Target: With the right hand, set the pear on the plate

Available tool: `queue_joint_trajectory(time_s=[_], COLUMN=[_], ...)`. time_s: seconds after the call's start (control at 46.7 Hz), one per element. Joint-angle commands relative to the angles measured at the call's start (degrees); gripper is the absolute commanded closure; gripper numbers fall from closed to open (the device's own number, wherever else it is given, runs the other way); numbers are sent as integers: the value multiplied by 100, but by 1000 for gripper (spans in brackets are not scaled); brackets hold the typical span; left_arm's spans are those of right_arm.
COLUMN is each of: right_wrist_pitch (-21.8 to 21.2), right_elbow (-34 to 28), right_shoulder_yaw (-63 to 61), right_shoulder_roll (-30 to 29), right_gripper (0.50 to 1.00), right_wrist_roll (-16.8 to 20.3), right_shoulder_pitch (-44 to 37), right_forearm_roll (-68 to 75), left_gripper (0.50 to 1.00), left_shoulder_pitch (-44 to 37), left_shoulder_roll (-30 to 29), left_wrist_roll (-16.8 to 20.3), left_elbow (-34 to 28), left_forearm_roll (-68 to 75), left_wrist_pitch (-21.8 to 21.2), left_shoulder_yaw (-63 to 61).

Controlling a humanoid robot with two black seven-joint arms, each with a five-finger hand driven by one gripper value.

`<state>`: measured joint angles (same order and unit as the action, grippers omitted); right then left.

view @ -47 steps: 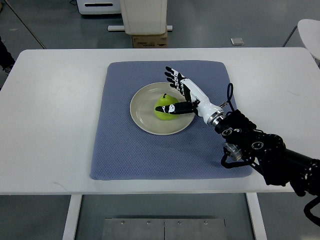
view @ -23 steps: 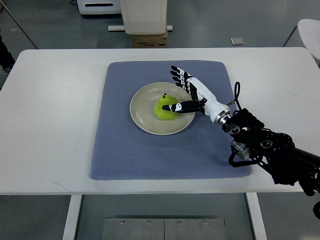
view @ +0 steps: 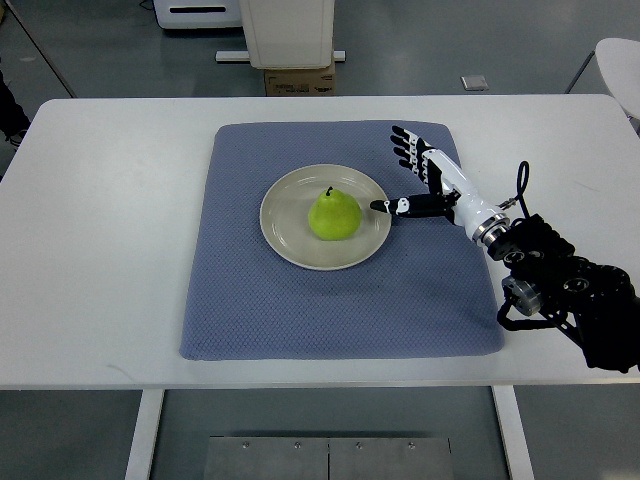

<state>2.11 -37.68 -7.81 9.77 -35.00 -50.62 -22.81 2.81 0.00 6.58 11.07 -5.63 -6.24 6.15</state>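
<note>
Sitting upright on the plate [view: 282,235], the pear [view: 333,214] looks placed, so basically done, with the right hand [view: 420,178] spread wide and empty just beside the plate.

surface: white table [view: 110,230] | directly on it: blue mat [view: 250,310] (textured)

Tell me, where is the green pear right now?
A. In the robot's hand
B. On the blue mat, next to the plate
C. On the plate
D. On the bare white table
C. The pear sits upright in the middle of the plate, and the right hand is open beside the plate, not touching the fruit.
</note>
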Motion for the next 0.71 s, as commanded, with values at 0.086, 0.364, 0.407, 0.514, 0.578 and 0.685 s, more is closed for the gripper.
queue_joint_trajectory(time_s=[0.086, 0.364, 0.407, 0.514, 0.578, 0.685], right_wrist_pitch=[96, 333, 491, 869, 1028, 1274], right_elbow=[41, 155, 155, 155, 155, 147], right_shoulder_yaw=[-747, -1706, -1741, -1855, -1943, -2145], right_shoulder_roll=[7, 16, 16, -19, -54, -151], right_gripper=[509, 507, 507, 507, 507, 507], right_wrist_roll=[0, 0, 0, 0, 0, 0], right_shoulder_pitch=[254, 579, 588, 606, 685, 738], right_forearm_roll=[232, 329, 329, 329, 329, 329], left_gripper=[500, 500, 500, 500, 500, 500], left_shoulder_pitch=[0, 0, 0, 0, 0, 0], left_shoulder_roll=[0, 0, 0, 0, 0, 0], left_wrist_roll=[1, 1, 1, 1, 1, 1], left_elbow=[0, 0, 9, 0, 0, 0], left_forearm_roll=[0, 0, 0, 0, 0, 0], left_wrist_pitch=[0, 0, 0, 0, 0, 0], left_shoulder_yaw=[0, 0, 0, 0, 0, 0])
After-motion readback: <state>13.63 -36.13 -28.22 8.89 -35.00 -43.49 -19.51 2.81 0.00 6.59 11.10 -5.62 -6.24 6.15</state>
